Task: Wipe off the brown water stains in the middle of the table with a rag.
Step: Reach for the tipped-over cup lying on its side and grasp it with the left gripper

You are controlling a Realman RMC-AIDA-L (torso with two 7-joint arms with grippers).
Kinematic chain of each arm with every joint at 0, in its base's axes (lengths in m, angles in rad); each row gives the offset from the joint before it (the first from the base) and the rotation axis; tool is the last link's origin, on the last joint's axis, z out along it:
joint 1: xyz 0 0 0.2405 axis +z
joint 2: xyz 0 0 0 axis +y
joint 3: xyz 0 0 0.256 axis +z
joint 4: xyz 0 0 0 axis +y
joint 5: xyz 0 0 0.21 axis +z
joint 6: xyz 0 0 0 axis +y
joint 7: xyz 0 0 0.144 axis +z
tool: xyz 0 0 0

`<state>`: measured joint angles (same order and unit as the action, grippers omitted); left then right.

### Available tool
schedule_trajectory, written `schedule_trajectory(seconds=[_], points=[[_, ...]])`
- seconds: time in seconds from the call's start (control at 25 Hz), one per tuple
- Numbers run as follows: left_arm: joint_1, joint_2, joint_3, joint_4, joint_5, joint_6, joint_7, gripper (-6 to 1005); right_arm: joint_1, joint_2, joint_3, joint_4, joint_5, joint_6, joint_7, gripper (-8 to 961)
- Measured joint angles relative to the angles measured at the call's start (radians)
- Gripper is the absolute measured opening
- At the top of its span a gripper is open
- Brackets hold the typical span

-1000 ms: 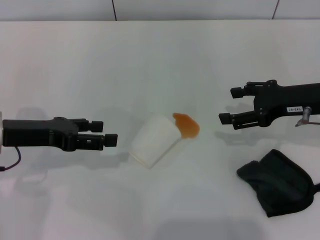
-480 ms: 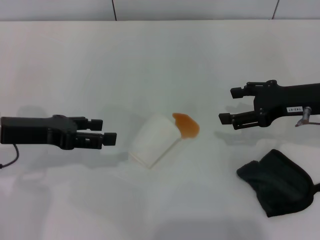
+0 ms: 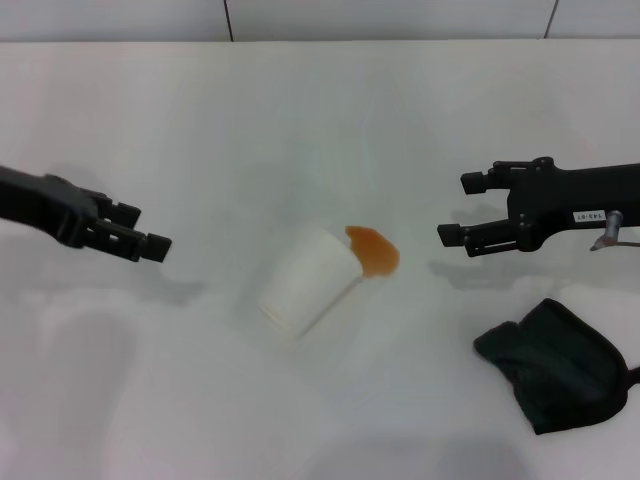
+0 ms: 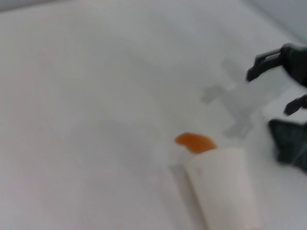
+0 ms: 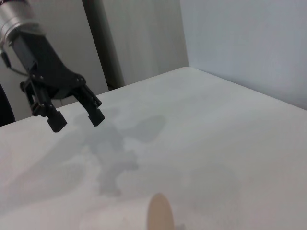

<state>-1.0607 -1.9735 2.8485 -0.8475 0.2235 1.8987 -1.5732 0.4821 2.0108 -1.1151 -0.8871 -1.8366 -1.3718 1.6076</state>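
Observation:
The brown water stains (image 3: 374,250) form one small orange-brown blotch near the middle of the white table (image 3: 320,120), touching the mouth of a white cup (image 3: 305,282) lying on its side. The blotch (image 4: 194,142) and the cup (image 4: 225,187) also show in the left wrist view. The black rag (image 3: 555,365) lies heaped at the front right, just below my right gripper (image 3: 457,210), which hovers open to the right of the stain. My left gripper (image 3: 147,232) is open and empty, well left of the cup. The right wrist view shows the left gripper (image 5: 76,120) above the table.
The cup's pale mouth (image 5: 159,213) shows at the lower edge of the right wrist view. The right gripper (image 4: 280,81) and the rag (image 4: 290,143) appear in the left wrist view. A tiled wall (image 3: 400,18) runs behind the table's far edge.
My left gripper has drawn back to the left and away from the cup, its arm now angled. The right gripper, rag, cup and stain have stayed put.

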Motion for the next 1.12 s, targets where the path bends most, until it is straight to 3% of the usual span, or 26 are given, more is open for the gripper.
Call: schedule_trajectory(seconds=[0.08, 0.24, 0.44, 0.52, 1.12], points=[[-0.046, -0.002, 0.0, -0.019, 0.052, -0.007, 0.0, 883, 0.001, 0.001, 0.0, 0.0, 0.0, 0.0, 0.0, 875], [-0.147, -0.027, 0.0, -0.043, 0.144, -0.05, 0.003, 882, 0.001, 0.001, 0.0, 0.001, 0.0, 0.0, 0.0, 875], [-0.23, -0.086, 0.002, -0.04, 0.198, -0.152, 0.009, 881, 0.007, 0.0, 0.0, 0.005, 0.0, 0.001, 0.0, 875], [-0.244, -0.099, 0.002, -0.018, 0.199, -0.189, 0.007, 880, 0.012, -0.001, 0.0, 0.007, -0.001, 0.001, 0.0, 875], [-0.214, -0.105, -0.001, 0.1, 0.099, -0.223, -0.103, 876, 0.013, -0.003, 0.0, 0.008, -0.003, 0.002, -0.002, 874]])
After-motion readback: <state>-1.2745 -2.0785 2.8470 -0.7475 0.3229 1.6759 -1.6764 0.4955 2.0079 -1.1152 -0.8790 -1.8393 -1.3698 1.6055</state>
